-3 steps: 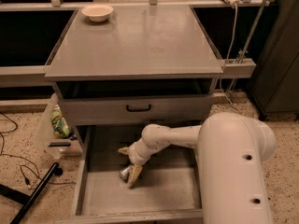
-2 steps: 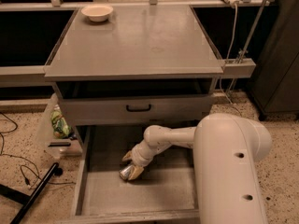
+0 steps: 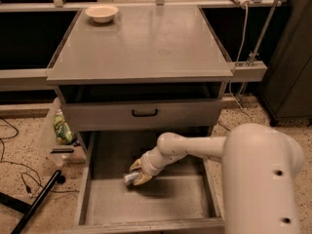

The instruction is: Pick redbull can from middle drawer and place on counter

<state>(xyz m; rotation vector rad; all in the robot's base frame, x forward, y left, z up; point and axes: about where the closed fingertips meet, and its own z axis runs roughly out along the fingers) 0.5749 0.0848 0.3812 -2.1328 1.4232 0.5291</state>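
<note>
The robot's hand point(image 3: 135, 174) reaches low into the open drawer point(image 3: 146, 206), its two tan fingers pinching the can point(image 3: 128, 179), which lies on its side on the drawer floor, left of centre and under the near edge of the surface point(image 3: 146, 48). The white arm point(image 3: 195, 147) comes in from the right and bends down, likely because the closed drawer front point(image 3: 107, 117) with its black handle point(image 3: 145, 113) overhangs the back of the drawer and leaves only a forward opening. The can is slim, round and shiny silver, a shape that could roll or slip on the flat grey metal floor, so a grip across its width looks sensible. The surface above is broad, smooth and faintly glossy. A cream bowl point(image 3: 101, 12) sits at its far left corner, and the rest looks free for the can.
</note>
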